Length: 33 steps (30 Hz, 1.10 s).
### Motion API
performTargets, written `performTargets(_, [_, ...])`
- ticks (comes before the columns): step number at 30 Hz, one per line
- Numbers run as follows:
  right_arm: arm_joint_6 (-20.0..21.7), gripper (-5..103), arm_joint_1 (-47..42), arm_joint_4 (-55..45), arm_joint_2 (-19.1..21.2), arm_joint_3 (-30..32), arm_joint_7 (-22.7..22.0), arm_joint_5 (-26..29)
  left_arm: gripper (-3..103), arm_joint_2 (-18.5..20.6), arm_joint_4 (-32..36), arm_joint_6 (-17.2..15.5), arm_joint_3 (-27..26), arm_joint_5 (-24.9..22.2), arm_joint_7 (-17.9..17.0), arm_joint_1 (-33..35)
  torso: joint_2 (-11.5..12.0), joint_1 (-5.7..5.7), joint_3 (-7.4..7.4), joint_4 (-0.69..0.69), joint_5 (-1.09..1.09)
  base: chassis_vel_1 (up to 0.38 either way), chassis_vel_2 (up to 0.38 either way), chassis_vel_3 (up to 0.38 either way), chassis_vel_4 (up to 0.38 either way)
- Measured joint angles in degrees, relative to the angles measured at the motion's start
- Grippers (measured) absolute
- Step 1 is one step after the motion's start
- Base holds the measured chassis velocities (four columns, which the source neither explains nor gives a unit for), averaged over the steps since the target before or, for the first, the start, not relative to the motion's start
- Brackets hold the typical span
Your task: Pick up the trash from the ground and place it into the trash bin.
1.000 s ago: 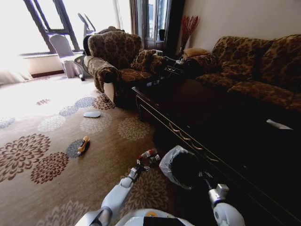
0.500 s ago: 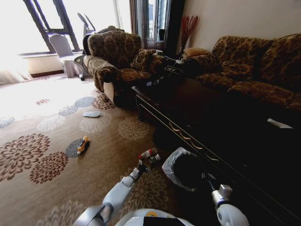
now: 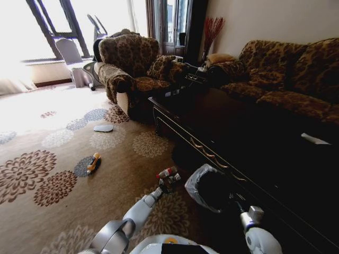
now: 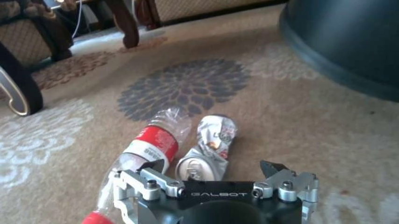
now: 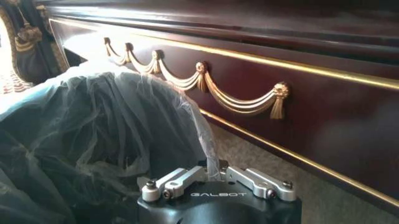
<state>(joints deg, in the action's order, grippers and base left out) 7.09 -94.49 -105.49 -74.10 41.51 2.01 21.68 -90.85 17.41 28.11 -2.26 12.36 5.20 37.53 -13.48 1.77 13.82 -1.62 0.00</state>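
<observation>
The left gripper (image 4: 212, 170) is hovering low over the carpet (image 3: 63, 211), its jaws spread wide and holding nothing, and two pieces of trash are lying just ahead of its fingertips: a crushed clear plastic bottle with a red label (image 4: 149, 142) and a flattened silver drink can (image 4: 209, 147), touching side by side. In the head view the same pair is sitting at the left gripper (image 3: 168, 182), with the trash bin (image 3: 197, 182) just to the right of it, near the front of the dark wooden cabinet (image 3: 212, 127). The right gripper (image 5: 215, 175) is pinching the rim of the bin's grey-white liner bag (image 5: 93, 121), its jaws pressed on the plastic, so the bin is being held at hand. Farther off to the left, a small orange-yellow bottle (image 3: 94, 161) is lying on the carpet, and a pale slipper (image 3: 104, 128) is lying beyond it, both well apart from the arms. In my judgement the step in hand is the grasp of the can or the bottle. To do it well, the jaws should be centred over one item alone, straddling its narrow width, and lowered until the fingertips are near the pile before closing; catching both items at once risks a slipping hold. The bin mouth should stay held open for the drop.
</observation>
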Motion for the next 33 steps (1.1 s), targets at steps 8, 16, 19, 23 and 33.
performTargets(8, [-1.44, 1, -0.28, -0.47, 0.56, 0.38, 0.21, 1.43, 100, -0.51, -0.5, -1.9, -1.33, 0.75, -2.02, -0.15, -0.05, 0.01, 0.02, -0.01, 0.0, 0.0, 0.0, 0.0, 0.0])
performTargets(16, [-0.83, 1, -0.55, -0.61, 0.48, -0.7, 0.94, 1.31, 100, 0.06, 0.72, -2.08, -1.47, -0.75, -1.42, 1.22, -0.08, 0.02, 0.05, -0.01, 0.01, 0.0, 0.0, 0.0, 0.0])
performTargets(19, [-0.76, 1, -0.16, -0.5, 0.47, -1.07, 0.87, 1.24, 100, 0.23, 0.94, -1.73, -1.49, -1.61, -0.27, 1.36, -0.09, 0.02, 0.05, -0.01, 0.0, 0.0, 0.0, 0.0, 0.0])
performTargets(23, [-0.96, 1, -0.09, -0.03, 0.44, -1.12, 0.73, 1.02, 100, 0.22, 0.96, -0.73, -1.36, -2.61, 1.76, 1.27, -0.1, 0.03, 0.06, -0.01, 0.0, -0.024, 0.021, 0.025, -0.03])
performTargets(33, [-1.61, 1, -2.0, -0.35, 0.08, -0.74, 1.24, 0.68, 100, -0.57, -0.25, -3.92, -1.71, 1.12, 2.74, 1.13, -0.1, 0.07, 0.08, -0.01, 0.0, -0.055, 0.072, 0.068, -0.059])
